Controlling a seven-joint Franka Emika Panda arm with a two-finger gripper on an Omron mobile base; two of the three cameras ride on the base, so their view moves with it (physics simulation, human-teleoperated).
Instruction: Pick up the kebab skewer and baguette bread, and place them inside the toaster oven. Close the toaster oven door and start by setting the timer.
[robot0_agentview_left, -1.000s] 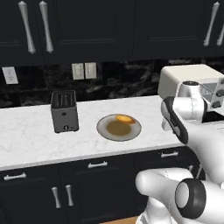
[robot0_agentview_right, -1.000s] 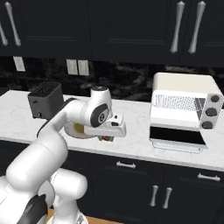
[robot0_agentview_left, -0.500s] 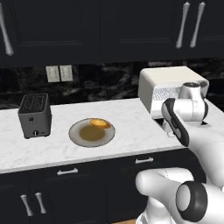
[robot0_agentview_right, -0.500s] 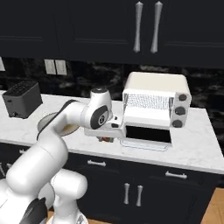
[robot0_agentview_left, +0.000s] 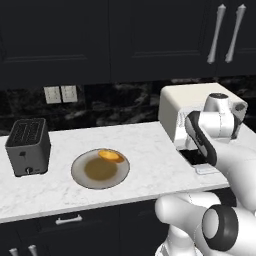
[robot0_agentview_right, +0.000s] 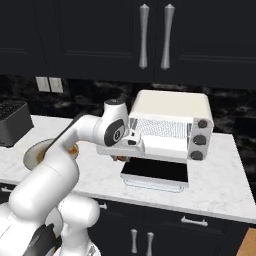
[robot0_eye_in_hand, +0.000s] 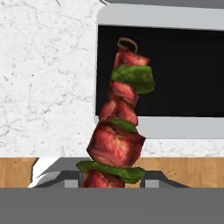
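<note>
Gripping the kebab skewer (robot0_eye_in_hand: 121, 131) at its lower end, the gripper (robot0_agentview_right: 125, 156) hangs over the toaster oven door (robot0_agentview_right: 155, 173), which lies folded down flat on the marble counter (robot0_agentview_left: 145, 145). Behind the door the cream toaster oven (robot0_agentview_right: 170, 125) stands open with its wire rack showing. The baguette bread (robot0_agentview_left: 111, 155) lies on the far rim of the round plate (robot0_agentview_left: 82, 180), right of the dark slot toaster (robot0_agentview_left: 28, 146).

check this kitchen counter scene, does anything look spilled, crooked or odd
Nothing stands out. The cream-white toaster oven has its dark glass door folded down flat, the orange oval bread sits on the round plate, no spills.
</note>
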